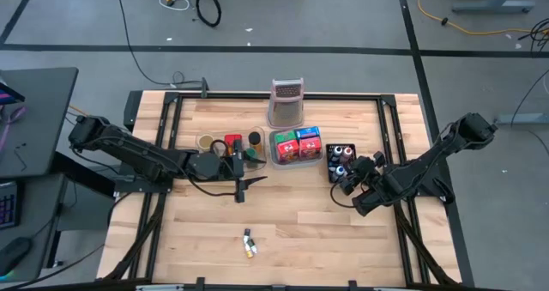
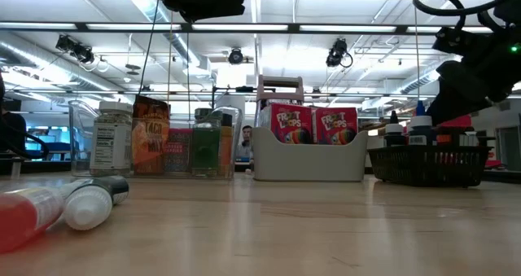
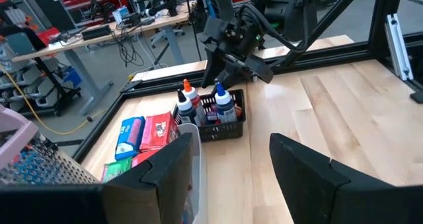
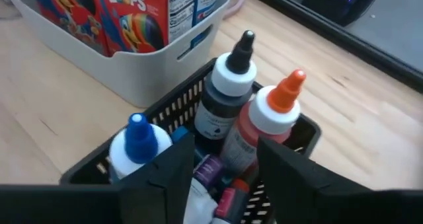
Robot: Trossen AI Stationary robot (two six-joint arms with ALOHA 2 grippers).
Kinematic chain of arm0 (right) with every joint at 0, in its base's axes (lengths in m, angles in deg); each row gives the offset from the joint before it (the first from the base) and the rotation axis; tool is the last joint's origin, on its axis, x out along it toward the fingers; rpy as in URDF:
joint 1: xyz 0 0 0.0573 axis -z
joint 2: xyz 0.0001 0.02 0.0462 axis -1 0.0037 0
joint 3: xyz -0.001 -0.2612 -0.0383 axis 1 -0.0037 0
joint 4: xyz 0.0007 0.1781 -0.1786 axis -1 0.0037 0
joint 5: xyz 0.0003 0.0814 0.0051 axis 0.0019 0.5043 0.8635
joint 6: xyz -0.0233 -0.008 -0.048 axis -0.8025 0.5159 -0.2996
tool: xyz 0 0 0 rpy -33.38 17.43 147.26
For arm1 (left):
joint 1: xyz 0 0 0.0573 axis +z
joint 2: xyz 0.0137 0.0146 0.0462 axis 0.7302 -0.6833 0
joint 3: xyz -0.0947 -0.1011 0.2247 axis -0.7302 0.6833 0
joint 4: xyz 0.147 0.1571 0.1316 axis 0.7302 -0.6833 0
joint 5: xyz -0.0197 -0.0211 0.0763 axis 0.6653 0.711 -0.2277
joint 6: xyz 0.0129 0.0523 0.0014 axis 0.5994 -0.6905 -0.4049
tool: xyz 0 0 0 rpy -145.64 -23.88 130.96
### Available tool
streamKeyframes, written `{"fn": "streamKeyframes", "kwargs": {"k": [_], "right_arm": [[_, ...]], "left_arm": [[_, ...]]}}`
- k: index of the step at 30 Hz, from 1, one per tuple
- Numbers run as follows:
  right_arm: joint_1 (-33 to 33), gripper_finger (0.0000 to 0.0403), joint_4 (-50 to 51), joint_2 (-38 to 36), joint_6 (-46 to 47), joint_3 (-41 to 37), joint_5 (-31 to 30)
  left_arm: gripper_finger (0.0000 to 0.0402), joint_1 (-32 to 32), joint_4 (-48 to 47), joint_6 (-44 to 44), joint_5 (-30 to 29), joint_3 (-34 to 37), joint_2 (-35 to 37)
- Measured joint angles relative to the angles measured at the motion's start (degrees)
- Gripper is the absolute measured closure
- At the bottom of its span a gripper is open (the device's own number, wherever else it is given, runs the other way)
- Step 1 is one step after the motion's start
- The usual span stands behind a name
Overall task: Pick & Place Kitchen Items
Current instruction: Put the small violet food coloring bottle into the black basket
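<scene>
The kitchen items sit in three trays. A clear tray (image 2: pixel 155 138) holds jars and packets. A grey tray (image 1: pixel 296 145) holds red cereal boxes (image 4: pixel 132 19). A black basket (image 1: pixel 340 160) holds dropper bottles with blue (image 4: pixel 137 130), black (image 4: pixel 239 55) and orange (image 4: pixel 285 92) caps. Two small tubes, one red-and-white and one dark-and-white, lie together near the table's near edge. My right gripper (image 4: pixel 221 164) hangs open just above the basket's near end, with small purple and white pieces (image 4: pixel 206 174) under the gap. My left gripper (image 1: pixel 241 172) hovers open beside the clear tray, pointing toward the basket.
A tall metal grater (image 1: pixel 287 102) stands behind the grey tray at the far edge. Black frame rails (image 1: pixel 403 136) run along the table's sides. Bare wood lies between the trays and the two tubes (image 2: pixel 57 207), and to the right of them.
</scene>
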Motion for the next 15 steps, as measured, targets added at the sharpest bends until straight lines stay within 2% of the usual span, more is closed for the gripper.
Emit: {"fn": "streamKeyframes", "kwargs": {"k": [4, 10, 12, 15], "right_arm": [[0.0, 0.0228, 5.1, 0.0, 1.3, 2.3, 0.6], [0.0, 0.0251, 18.1, 0.0, 1.6, 9.0, 5.2], [0.0, 0.0257, 20.6, 0.0, 1.1, 11.4, 5.3], [0.0, 0.0263, 22.8, 0.0, 0.4, 14.6, 4.9]], "left_arm": [[0.0191, 0.5, 0.2, -1.2, 0.0, 0.0, 0.0], [0.0191, 2.6, 3.2, -2.5, 1.7, 0.0, -0.1], [0.0191, 3.5, 2.7, -2.7, 6.5, 0.0, -0.1], [0.0191, 4.7, 2.1, -2.8, 18.7, 0.0, -0.1]]}}
